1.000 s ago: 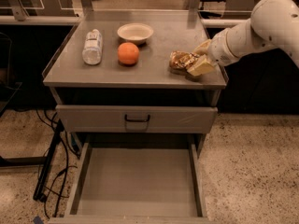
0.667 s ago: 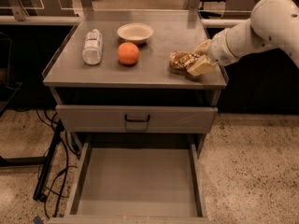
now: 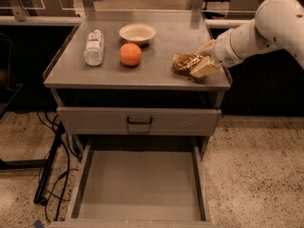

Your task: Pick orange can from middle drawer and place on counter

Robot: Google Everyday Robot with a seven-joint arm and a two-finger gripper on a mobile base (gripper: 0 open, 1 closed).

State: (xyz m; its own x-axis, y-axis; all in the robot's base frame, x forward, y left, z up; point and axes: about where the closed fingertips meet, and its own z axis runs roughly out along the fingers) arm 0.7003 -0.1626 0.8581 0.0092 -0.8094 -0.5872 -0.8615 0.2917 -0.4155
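Four things lie on the grey metal bench: a clear bottle on its side at the left, a pale bowl behind a round orange fruit, and the orange can, a wrinkly brown-and-gold foil packet, near the right front rim. The floor is speckled stone, with black cables trailing at the left. The white arm reaches in from the right, and the tool is open at the orange can's right end, the packet resting on the bench. Compared with a second ago, arm, tool and packet sit in the same spot. The bowl holds nothing. The middle drawer stands pulled out below the shut drawer front, its flat floor bare
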